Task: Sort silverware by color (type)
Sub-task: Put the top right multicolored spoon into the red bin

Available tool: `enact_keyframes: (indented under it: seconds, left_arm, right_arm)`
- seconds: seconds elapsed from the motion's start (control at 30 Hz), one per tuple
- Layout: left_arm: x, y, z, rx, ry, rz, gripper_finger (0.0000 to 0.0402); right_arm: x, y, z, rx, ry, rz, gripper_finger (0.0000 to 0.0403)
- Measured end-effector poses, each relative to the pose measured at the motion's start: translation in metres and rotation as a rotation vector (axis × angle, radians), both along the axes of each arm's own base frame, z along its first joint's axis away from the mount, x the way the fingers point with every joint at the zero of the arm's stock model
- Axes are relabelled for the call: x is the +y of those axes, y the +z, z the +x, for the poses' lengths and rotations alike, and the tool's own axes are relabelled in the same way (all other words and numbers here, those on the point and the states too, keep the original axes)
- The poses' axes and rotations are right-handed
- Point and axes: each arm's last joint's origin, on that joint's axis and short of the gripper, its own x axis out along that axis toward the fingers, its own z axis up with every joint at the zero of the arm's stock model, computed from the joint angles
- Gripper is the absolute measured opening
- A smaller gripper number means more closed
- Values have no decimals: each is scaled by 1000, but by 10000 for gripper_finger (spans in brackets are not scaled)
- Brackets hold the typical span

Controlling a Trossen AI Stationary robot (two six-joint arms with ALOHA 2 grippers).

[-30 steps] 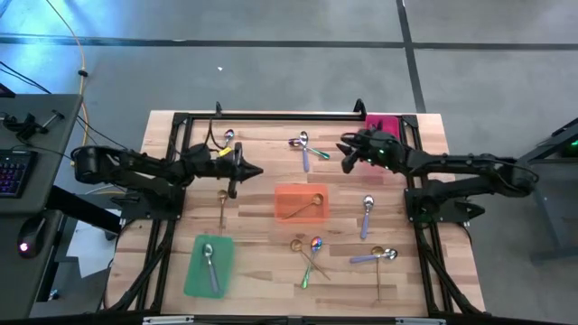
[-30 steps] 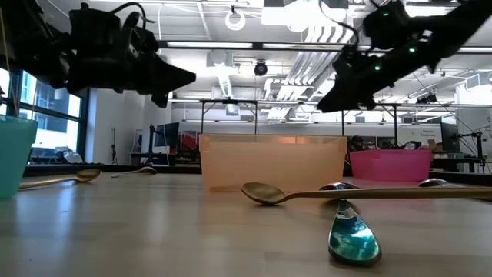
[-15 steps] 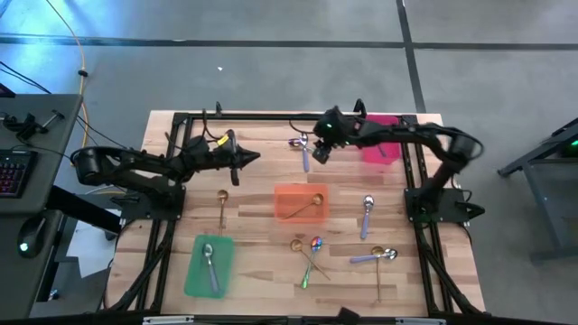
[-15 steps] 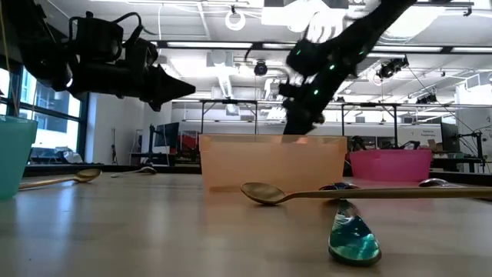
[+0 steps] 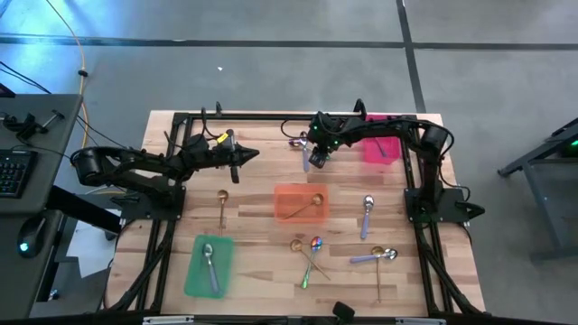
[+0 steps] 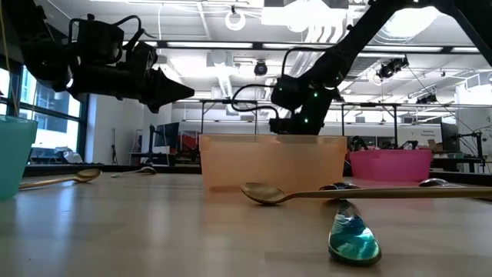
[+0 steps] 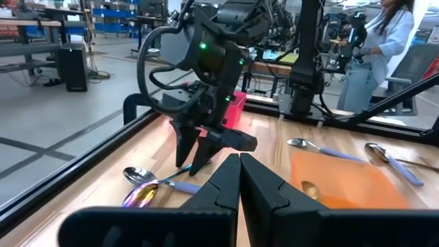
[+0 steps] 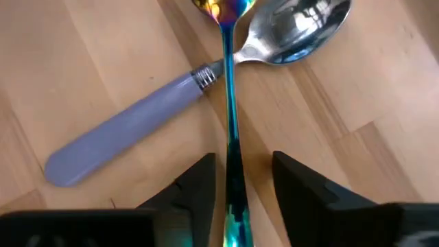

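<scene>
My right gripper is open and points down over two crossed spoons near the table's far edge. Its fingers stand on either side of the rainbow spoon's slim handle, which lies across a purple-handled spoon. Whether the fingers touch the handle I cannot tell. My left gripper is shut and empty, raised above the table to the left of those spoons. More spoons lie flat around the table: gold, rainbow and purple-handled.
The orange tray in the middle holds a gold spoon, and the green tray near the left corner holds a silver one. A pink tray sits just right of my right gripper. A black frame rail runs along the far edge. A person stands beyond the table.
My right gripper has swung from beside the pink tray toward the table's left, tipped to point down and dropped onto the crossed spoons at the far edge. My left gripper has drifted a little toward the far edge, staying shut.
</scene>
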Motion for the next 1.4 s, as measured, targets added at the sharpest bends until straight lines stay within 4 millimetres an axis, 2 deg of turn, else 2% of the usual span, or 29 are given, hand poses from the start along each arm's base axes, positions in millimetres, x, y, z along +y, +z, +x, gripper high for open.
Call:
enact_keyframes:
  seconds: [0.27, 0.5, 0.7, 0.83, 1.0, 1.1, 1.2, 1.4]
  left_arm:
    - [0, -1, 0, 11, -1, -1, 0]
    - [0, -1, 0, 9, 0, -22, 0]
    - [0, -3, 0, 29, -1, -32, 0]
    - [0, -4, 0, 33, -1, -34, 0]
    - [0, -5, 0, 46, -1, -32, 0]
    - [0, -5, -1, 46, -1, -32, 0]
    - [0, -5, 0, 44, -1, -42, 0]
    - [0, -5, 0, 41, -1, -46, 0]
  right_arm:
    - [-4, -4, -3, 15, -14, 14, 11]
    - [-5, 7, -12, 1, -29, 62, 14]
    - [-1, 46, -22, -60, -78, 30, 5]
    - [6, 82, -36, -95, -141, -17, 3]
    - [17, 120, -73, -17, -356, -94, 3]
    - [22, 130, -97, -19, -464, -120, 2]
    - [28, 120, -124, -20, -552, -97, 1]
    - [32, 81, -175, -10, -693, -93, 1]
